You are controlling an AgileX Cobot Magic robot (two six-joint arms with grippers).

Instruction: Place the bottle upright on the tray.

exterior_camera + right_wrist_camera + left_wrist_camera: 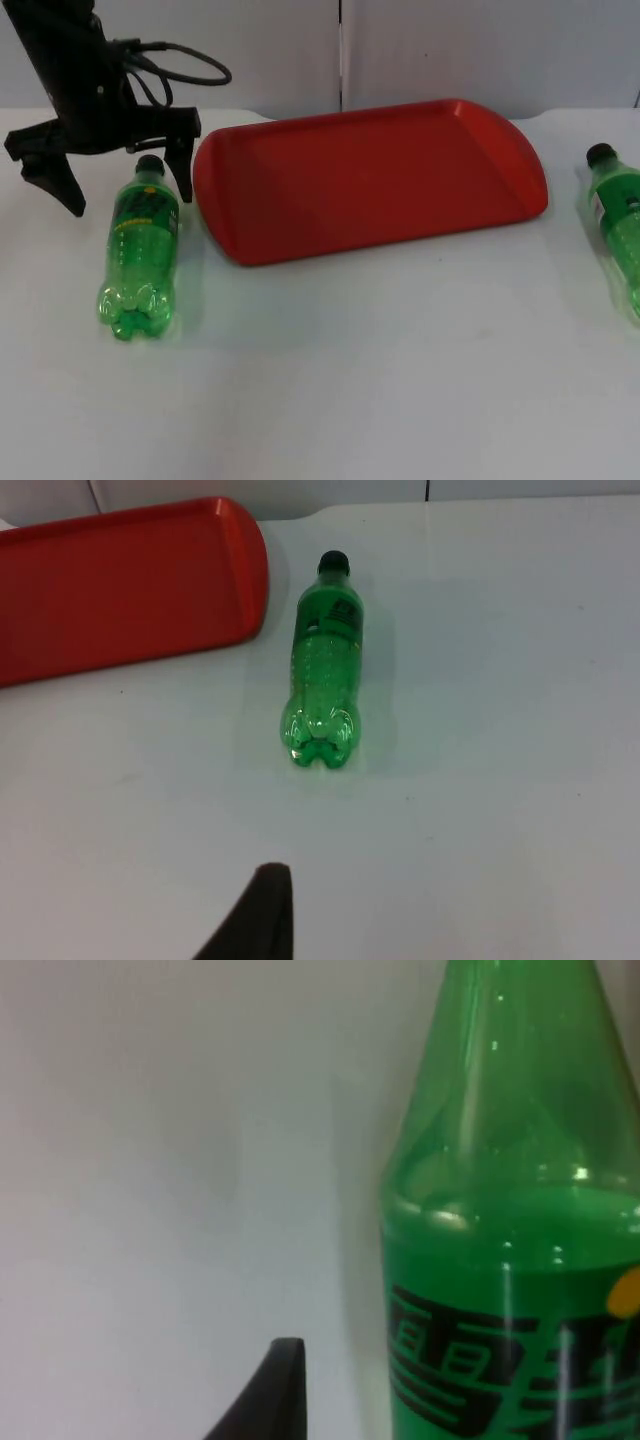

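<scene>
Left claw spread wide, hanging over the cap end of the left bottle, holding nothing; one finger each side of the neck, not touching. Bottle lying flat on the white surface, long axis running from far to near, cap toward the wall, base toward the near edge, just beside the red tray. Open room in front of tray. Second bottle flat at the right edge, cap likewise toward the wall. Right claw: holding nothing; whether open or closed, and how high, cannot tell.
</scene>
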